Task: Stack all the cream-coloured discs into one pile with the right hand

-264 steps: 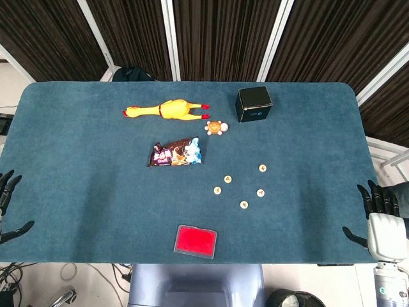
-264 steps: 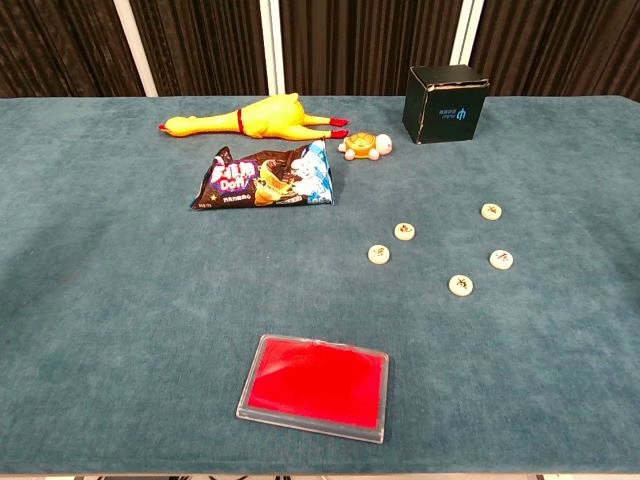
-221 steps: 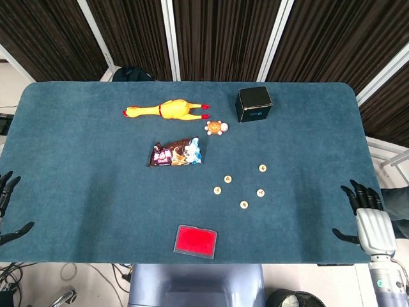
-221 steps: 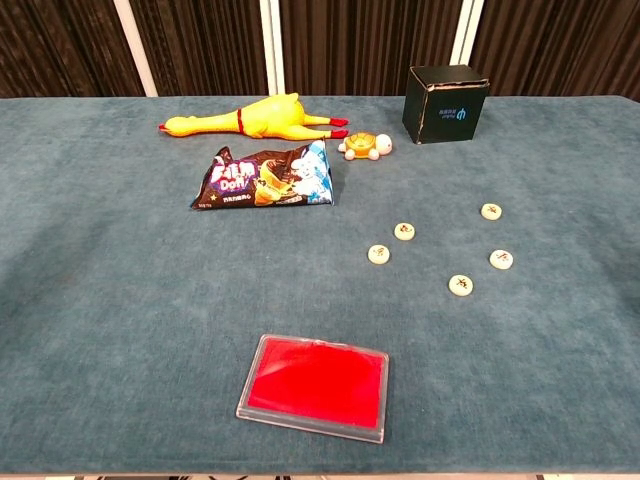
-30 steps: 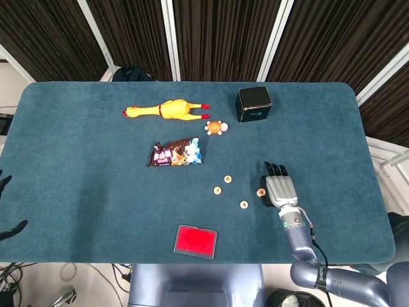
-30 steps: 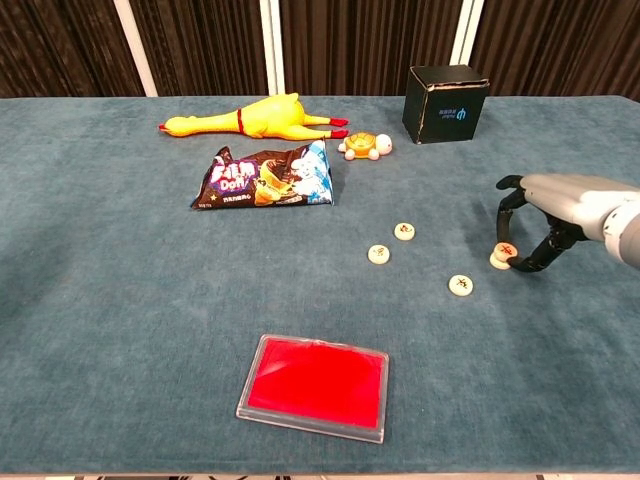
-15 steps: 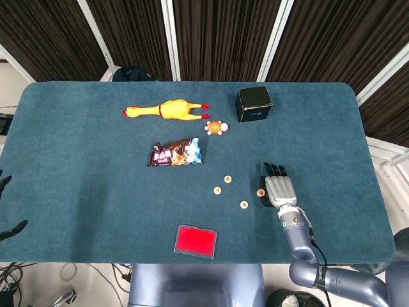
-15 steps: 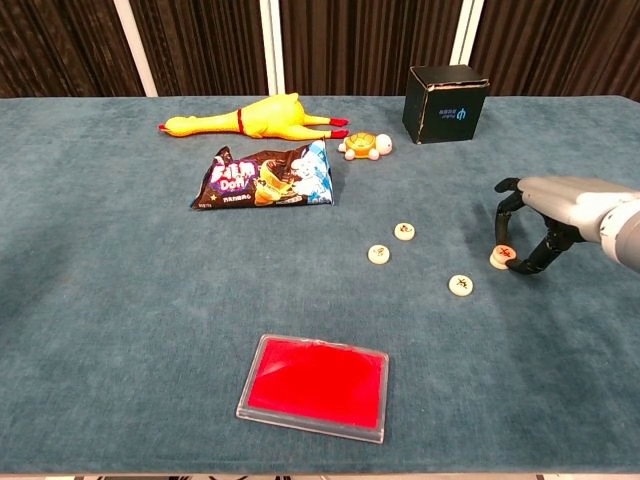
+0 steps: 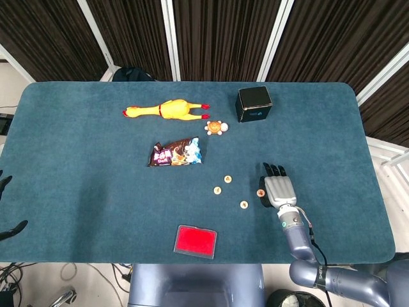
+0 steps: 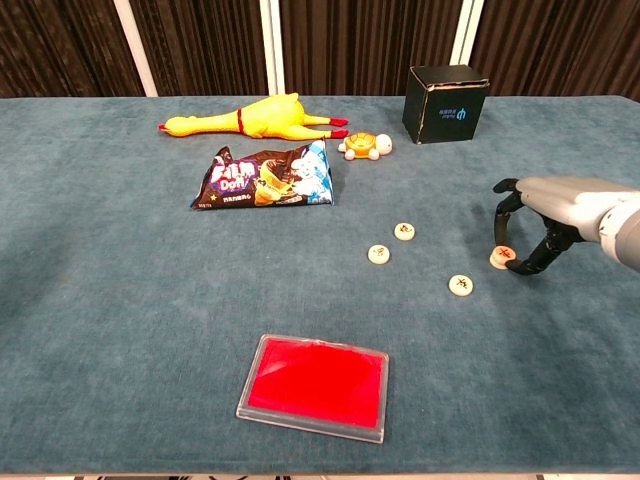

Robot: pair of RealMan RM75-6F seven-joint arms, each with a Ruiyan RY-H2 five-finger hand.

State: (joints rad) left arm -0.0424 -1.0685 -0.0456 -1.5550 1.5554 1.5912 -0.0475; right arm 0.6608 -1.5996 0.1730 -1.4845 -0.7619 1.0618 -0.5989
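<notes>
- Four cream discs show in the head view: three loose at the table's (image 9: 77, 192) centre-right, namely disc A (image 9: 217, 190), disc B (image 9: 228, 179) and disc C (image 9: 243, 204).
- Left hand (image 9: 7, 225): at the table's 8 o'clock edge, mostly out of frame; its state cannot be told.
- Fourth disc (image 10: 499, 257): pinched by the right hand (image 10: 540, 225), at 3 o'clock of the loose discs, open cloth around.

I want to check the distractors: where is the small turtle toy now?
In the chest view the turtle toy sits at the far middle of the table, just right of the rubber chicken and left of the black box, touching neither.
</notes>
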